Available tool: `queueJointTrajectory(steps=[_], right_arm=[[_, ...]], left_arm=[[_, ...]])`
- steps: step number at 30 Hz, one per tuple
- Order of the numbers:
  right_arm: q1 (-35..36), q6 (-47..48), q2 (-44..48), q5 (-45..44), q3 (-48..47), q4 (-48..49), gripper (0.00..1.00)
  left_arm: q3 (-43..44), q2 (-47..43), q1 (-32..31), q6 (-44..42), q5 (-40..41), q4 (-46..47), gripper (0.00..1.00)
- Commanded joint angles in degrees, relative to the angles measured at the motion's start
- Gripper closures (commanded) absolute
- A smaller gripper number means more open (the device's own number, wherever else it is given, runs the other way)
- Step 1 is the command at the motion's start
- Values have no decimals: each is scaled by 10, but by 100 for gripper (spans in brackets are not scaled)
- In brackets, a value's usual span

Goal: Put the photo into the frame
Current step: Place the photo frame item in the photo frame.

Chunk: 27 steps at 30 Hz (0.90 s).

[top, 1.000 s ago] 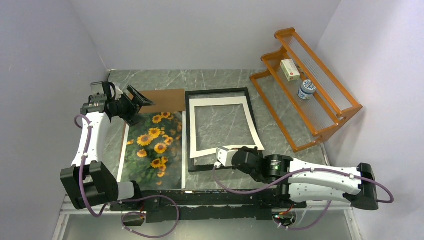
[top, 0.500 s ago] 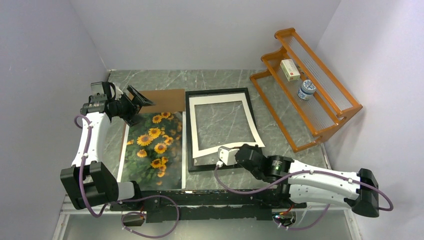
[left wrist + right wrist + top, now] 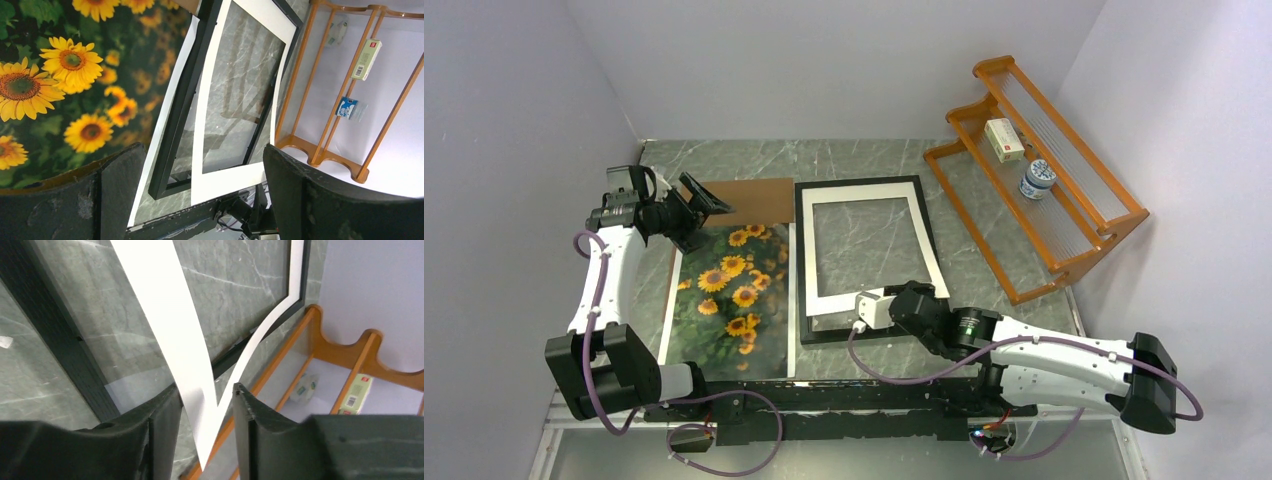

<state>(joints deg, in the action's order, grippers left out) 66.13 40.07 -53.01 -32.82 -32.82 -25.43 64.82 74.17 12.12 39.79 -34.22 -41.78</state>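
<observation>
The sunflower photo (image 3: pixel 729 300) (image 3: pixel 65 75) lies flat on the table, left of the black frame (image 3: pixel 799 260) (image 3: pixel 180 125). A white mat (image 3: pixel 864 203) (image 3: pixel 165 330) rests inside the frame, its near right corner lifted. My right gripper (image 3: pixel 921 297) (image 3: pixel 207 395) is at that corner; its jaws stand apart with the mat's tip between them, against the left finger (image 3: pixel 167 425). My left gripper (image 3: pixel 696 212) (image 3: pixel 202 155) hangs wide open above the photo's far left corner, holding nothing.
A brown backing board (image 3: pixel 754 200) lies beyond the photo's far edge. An orange wooden rack (image 3: pixel 1034 190) (image 3: pixel 325 100) stands at the back right, carrying a small box (image 3: pixel 1004 140) and a blue-and-white jar (image 3: pixel 1037 180).
My right gripper has carried the mat's corner leftward, squaring the mat in the frame, and its jaws have parted. The left arm has not moved.
</observation>
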Motion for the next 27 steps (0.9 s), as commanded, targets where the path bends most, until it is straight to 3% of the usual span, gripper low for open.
queueJointTrajectory(steps=[1, 5, 11, 16, 22, 24, 27], right_arm=[[-2, -21, 14, 1, -23, -11, 46], [-2, -61, 18, 39, -70, -65, 29], [-2, -147, 4, 171, -177, -157, 26], [-2, -210, 1, 182, -198, -110, 26], [-25, -481, -43, 130, -200, 33, 25], [-63, -570, -92, 174, -224, 35, 26], [-99, -668, -181, 232, -253, 50, 38]], left_arm=[[-5, -18, -2, -15, -1, 11, 7], [-1, -19, -2, -18, 5, 6, 7], [19, -11, -2, -40, 38, -28, 7], [10, -16, -2, -35, 37, -21, 7], [-9, -18, -28, -43, 30, -13, 7], [-26, -20, -49, -39, 32, -3, 8], [-66, -28, -81, -30, 32, 25, 11]])
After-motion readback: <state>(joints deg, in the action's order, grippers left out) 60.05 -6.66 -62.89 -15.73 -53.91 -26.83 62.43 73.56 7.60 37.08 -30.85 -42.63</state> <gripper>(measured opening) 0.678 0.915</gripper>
